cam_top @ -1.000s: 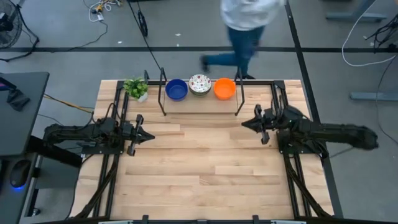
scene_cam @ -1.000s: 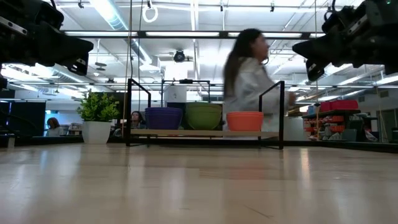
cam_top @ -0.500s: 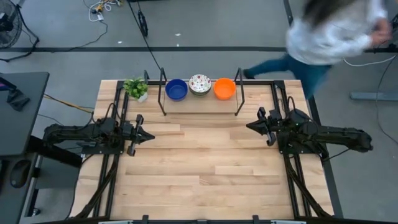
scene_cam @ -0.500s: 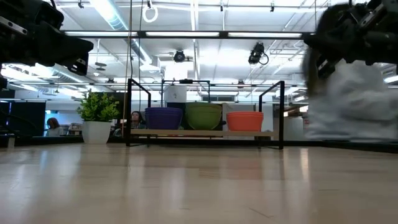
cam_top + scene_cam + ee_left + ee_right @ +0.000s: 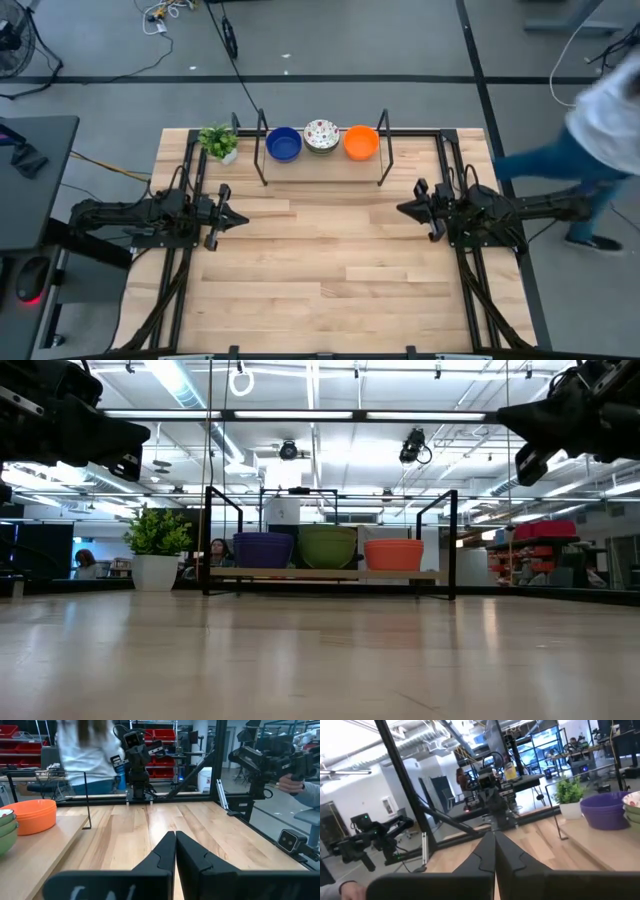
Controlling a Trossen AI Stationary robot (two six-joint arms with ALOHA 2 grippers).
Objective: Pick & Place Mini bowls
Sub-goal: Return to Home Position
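Note:
Three stacks of mini bowls stand in a row on a low wooden shelf inside a black wire frame at the table's far edge: blue [image 5: 284, 144], white red-speckled [image 5: 321, 134] and orange [image 5: 361, 142]. In the low view they show as purple-blue [image 5: 263, 549], green-sided [image 5: 328, 546] and orange [image 5: 393, 553]. My left gripper [image 5: 246, 218] hovers shut over the table's left half, pointing right. My right gripper [image 5: 400, 209] hovers shut over the right half, pointing left. Both are well short of the bowls and hold nothing.
A small green potted plant [image 5: 218, 141] stands at the table's far left corner beside the wire frame [image 5: 384, 150]. A person [image 5: 600, 130] moves on the floor beyond the table's right side. Bare wood [image 5: 320, 260] lies between the two grippers.
My right gripper has drawn back a little toward the table's right and near edges, staying shut. The person behind the table has walked from behind the shelf off to the right. The left arm and the bowls have stayed put.

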